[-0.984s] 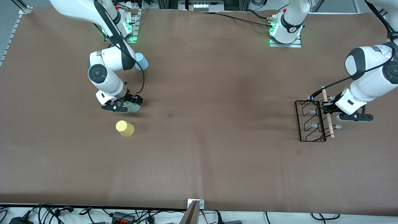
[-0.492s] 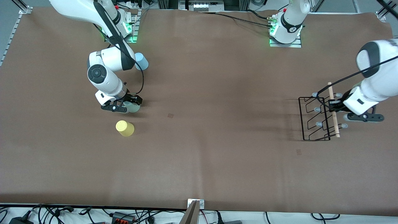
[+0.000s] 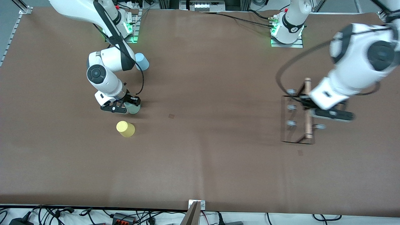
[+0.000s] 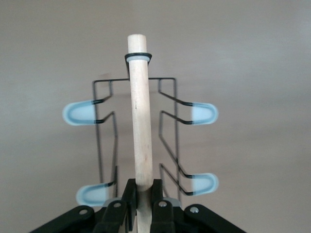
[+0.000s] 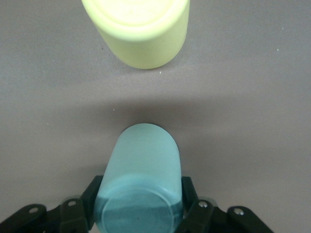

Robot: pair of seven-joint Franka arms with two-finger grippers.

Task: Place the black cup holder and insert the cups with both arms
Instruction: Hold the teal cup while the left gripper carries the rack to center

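Swinging in from the frame's right edge, the left gripper (image 3: 307, 107) now carries the black cup holder (image 3: 297, 120) mid-right, pinching its wooden handle (image 4: 141, 116). Light, stiff wire; that handle is the sensible hold. Blur hides its base. Upper left, the right gripper (image 3: 126, 106) clamps the mint cup (image 5: 141, 187), yellow cup (image 3: 125, 128) nearby.

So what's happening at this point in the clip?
Both arms are busy. The left gripper is shut on the wooden handle of the black cup holder, carrying it at the left arm's end of the table. The right gripper is shut on the mint green cup. The yellow cup stands nearer the front camera, and the light blue cup farther. No cup is on the holder yet.
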